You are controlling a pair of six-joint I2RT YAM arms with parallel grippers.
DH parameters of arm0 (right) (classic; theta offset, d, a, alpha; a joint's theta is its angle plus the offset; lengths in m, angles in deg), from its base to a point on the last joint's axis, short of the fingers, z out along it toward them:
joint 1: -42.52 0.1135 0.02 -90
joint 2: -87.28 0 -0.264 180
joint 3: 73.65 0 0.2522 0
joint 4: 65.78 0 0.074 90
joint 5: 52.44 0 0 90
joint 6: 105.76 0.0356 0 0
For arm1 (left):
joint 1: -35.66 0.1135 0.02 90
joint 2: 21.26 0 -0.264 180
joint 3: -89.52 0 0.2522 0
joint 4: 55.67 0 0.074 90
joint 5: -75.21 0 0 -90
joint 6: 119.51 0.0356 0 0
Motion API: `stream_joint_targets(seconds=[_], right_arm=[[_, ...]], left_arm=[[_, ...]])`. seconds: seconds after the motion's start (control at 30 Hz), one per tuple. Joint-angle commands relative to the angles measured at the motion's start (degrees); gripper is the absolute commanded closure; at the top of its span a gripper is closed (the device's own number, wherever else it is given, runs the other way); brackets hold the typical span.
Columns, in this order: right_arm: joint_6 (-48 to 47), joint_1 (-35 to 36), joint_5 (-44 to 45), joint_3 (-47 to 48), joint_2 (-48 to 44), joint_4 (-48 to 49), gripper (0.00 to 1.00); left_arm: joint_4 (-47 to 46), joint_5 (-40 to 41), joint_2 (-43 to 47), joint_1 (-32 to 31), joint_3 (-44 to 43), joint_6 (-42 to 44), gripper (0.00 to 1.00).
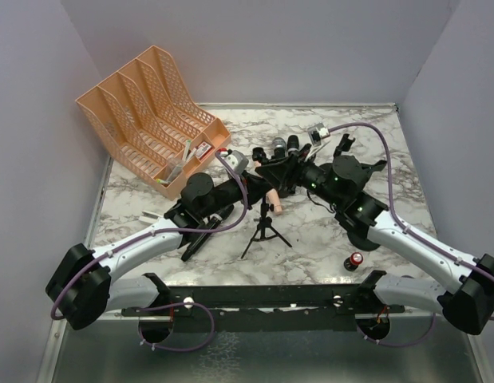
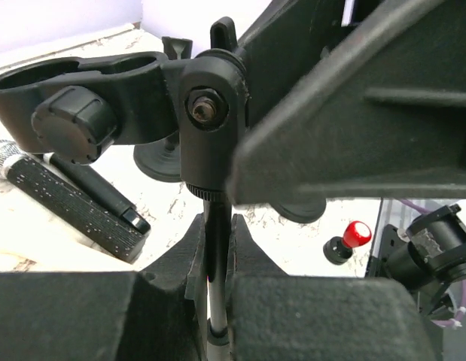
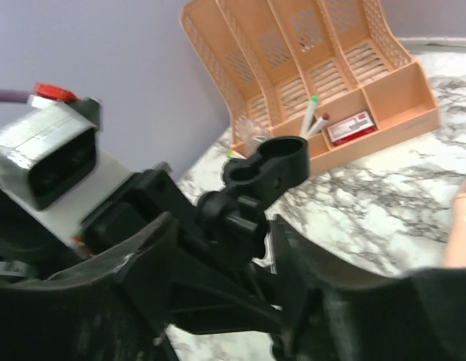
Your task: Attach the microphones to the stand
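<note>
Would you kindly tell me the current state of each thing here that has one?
Stand: upright on its tripod.
Clip: empty.
Left hand: shut on stand.
Right hand: astride clip joint; grip unclear.
Mics: lying loose, none in clip.

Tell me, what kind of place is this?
Probably a robot lab test booth: a marble-look table boxed by plain walls, two robot arms bolted at its edge, and a microphone stand to practise on.

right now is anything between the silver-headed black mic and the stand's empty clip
Nothing visible: the black microphone with a silver mesh head lies on the marble table below the empty black plastic clip on the black tripod stand.
</note>
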Motion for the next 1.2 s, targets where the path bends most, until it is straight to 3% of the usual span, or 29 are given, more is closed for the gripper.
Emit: stream_joint_targets(seconds=[0.0, 0.07, 0.13, 0.33, 0.53, 0.77, 1.17], right_arm=[[-1.48, 0.17, -1.62, -0.76, -4.62, 0.45, 0.36], [-2.83, 0.17, -1.64, -3.48, -7.33, 1.84, 0.28], [-5.23, 0.19, -3.18, -5.95, -10.15, 2.80, 0.25], [-14.12, 0.17, -12.16, -12.39, -16.18, 1.23, 0.28], [-19.27, 0.17, -19.42, -14.33, -14.37, -3.21, 0.33], [-21.15, 0.17, -17.93, -14.60, -10.72, -3.95, 0.37], [-20.95, 0.17, -13.73, -16.13, -9.89, -1.42, 0.43]], left_arm=[[-1.97, -1.80, 0.83, 0.13, -1.58, -0.65, 1.00], [-1.92, -2.14, 1.69, 0.18, -1.16, -0.52, 1.00], [-1.80, -3.11, 2.38, 0.45, -0.87, -0.52, 1.00], [-1.70, -11.19, 2.87, 2.94, -1.68, -1.98, 1.00], [-1.69, -27.75, -0.68, 7.18, -6.76, -2.32, 1.00], [-1.70, -38.63, -5.10, 10.46, -13.20, -1.77, 1.00], [-1.70, -43.52, -4.21, 11.27, -14.61, -2.06, 1.00]])
